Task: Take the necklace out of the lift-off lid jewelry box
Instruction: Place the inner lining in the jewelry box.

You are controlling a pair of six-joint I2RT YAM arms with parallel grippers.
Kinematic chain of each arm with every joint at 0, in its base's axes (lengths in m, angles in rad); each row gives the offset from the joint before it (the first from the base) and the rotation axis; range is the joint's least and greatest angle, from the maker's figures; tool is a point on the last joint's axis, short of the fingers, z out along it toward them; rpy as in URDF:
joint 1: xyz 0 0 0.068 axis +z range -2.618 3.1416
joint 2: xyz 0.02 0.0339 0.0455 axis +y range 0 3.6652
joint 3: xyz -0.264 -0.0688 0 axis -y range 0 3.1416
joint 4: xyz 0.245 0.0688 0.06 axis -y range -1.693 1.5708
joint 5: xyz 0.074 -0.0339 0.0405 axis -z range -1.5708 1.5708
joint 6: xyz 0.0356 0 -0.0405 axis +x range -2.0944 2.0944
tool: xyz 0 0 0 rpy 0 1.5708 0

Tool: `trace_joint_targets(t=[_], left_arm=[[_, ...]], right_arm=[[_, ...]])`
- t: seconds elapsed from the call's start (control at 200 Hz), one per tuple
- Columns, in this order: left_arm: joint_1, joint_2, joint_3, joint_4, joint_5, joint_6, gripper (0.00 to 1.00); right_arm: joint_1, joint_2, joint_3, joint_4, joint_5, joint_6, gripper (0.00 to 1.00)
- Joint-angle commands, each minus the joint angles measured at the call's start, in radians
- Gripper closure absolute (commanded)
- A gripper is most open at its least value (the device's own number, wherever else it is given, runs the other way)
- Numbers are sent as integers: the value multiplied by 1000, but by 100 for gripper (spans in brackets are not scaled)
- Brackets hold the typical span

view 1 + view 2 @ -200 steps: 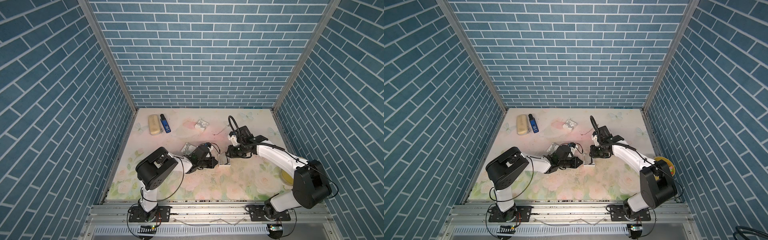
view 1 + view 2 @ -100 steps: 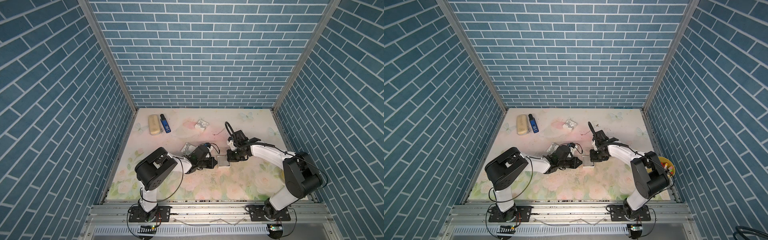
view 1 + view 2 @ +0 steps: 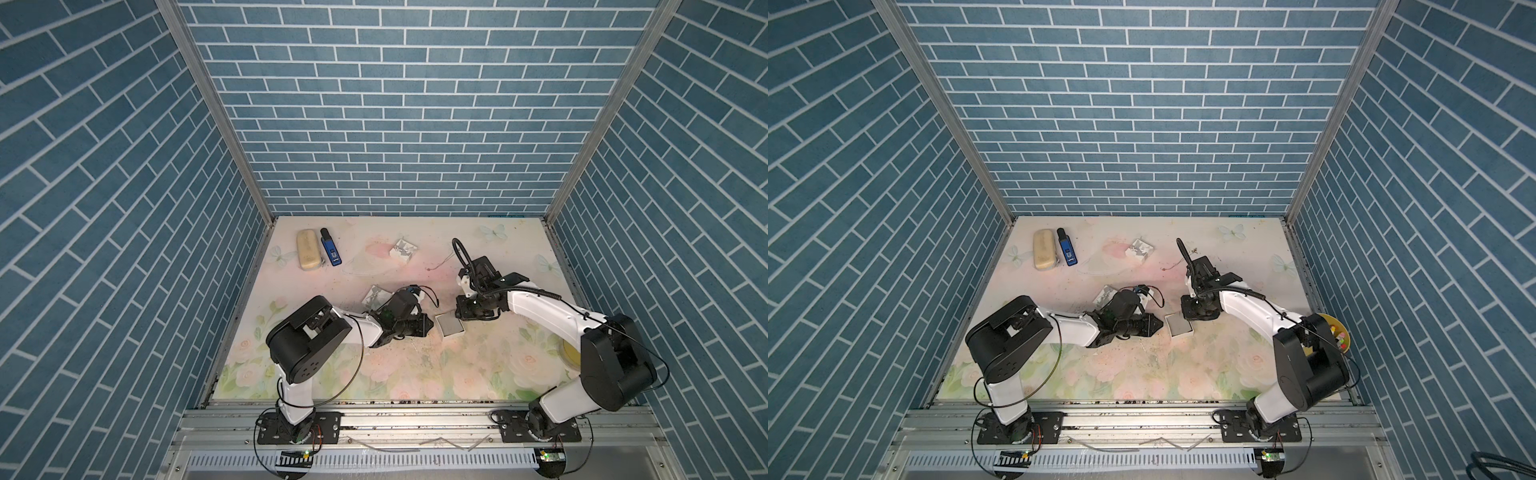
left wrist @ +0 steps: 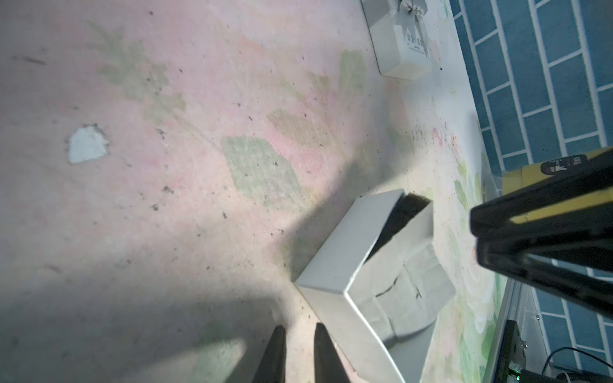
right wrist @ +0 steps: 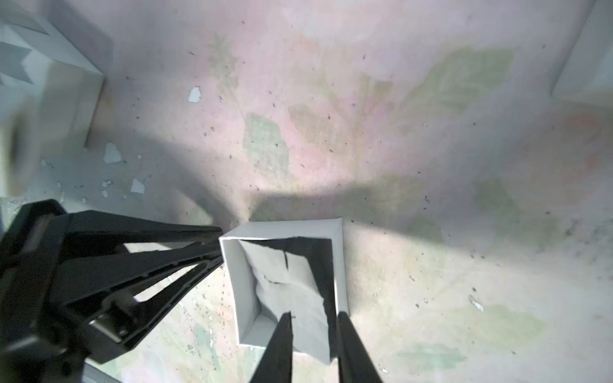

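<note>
The white jewelry box [image 3: 449, 325] stands open on the table with no lid on it. A grey slit insert [image 5: 288, 282] lies tilted inside it over black foam [image 4: 411, 205]. No necklace shows on the insert. A thin chain with a small reddish end [image 3: 439, 262], seemingly the necklace, lies on the table behind the right arm. My right gripper [image 5: 313, 321] hovers over the box's far side, fingers apart, holding nothing. My left gripper [image 4: 298, 335] lies low beside the box's left wall, narrowly open and empty.
A white ribbon-topped box or lid [image 3: 376, 296] sits just behind my left wrist, and another [image 3: 403, 250] sits farther back. A beige case [image 3: 308, 251] and a blue device [image 3: 331, 248] lie at the back left. A yellow bowl [image 3: 1335, 334] stands behind my right arm.
The right arm's elbow swung in toward the box half a second ago and has swung back out; its gripper stays over the box. The left arm has hardly moved, but the box has turned on the table.
</note>
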Motion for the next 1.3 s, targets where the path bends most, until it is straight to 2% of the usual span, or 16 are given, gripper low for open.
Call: trace_joint_targets(t=[0.0, 0.425, 0.555, 0.755, 0.9, 1.15, 1.295], left_arm=[[-3, -12, 1, -19, -9, 17, 82], [-3, 18, 20, -15, 5, 13, 82], [-3, 20, 19, -16, 5, 13, 82], [-3, 26, 23, -16, 5, 13, 82], [2, 14, 32, -44, -5, 32, 81], [11, -35, 114, -214, -71, 146, 67], [12, -40, 197, -330, -123, 226, 59]], right_arm=[[24, -9, 22, -28, 36, 10, 74], [41, 204, 6, 136, 49, 6, 75], [42, 225, -6, 163, 45, 16, 75], [42, 201, 10, 136, 60, 12, 73], [41, 126, 27, 86, 79, 3, 71], [19, 3, 91, -19, 142, -39, 62], [-85, -13, 110, -25, 111, -51, 49]])
